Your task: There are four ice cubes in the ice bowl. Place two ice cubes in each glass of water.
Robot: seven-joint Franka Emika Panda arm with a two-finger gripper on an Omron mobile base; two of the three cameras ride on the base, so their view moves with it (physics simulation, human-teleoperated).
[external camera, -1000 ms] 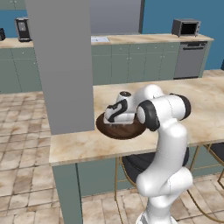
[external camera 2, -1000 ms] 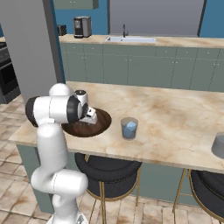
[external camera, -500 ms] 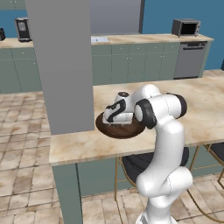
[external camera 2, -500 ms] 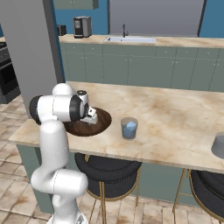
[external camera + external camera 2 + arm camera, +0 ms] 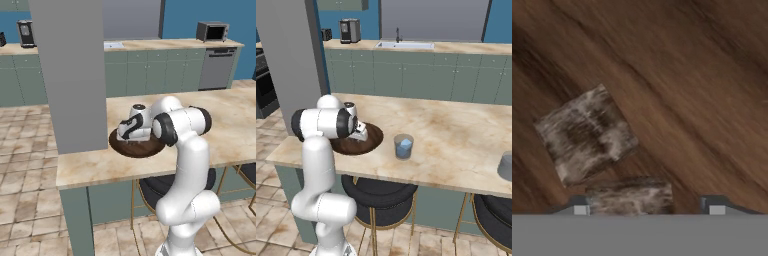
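The dark wooden ice bowl (image 5: 145,148) (image 5: 372,137) sits near the front of the island counter. My gripper (image 5: 128,137) (image 5: 360,135) (image 5: 647,209) points down inside it, open and close to the bowl floor (image 5: 702,75). One ice cube (image 5: 629,197) lies between the fingertips (image 5: 579,208), nearer the left one and apart from the right one. A second ice cube (image 5: 587,135) rests just beyond it. A glass of water (image 5: 403,146) with pale blue contents stands right of the bowl. The other glass (image 5: 505,166) is cut off by the right edge of the right base view.
A wide grey pillar (image 5: 70,75) stands against the counter's left end, close to the bowl. Stools (image 5: 378,192) are tucked under the counter's front edge. The marble top (image 5: 456,130) stretches between the two glasses.
The hand has eased slightly lower into the bowl. The bowl has slid slightly toward the back; the glasses have not moved.
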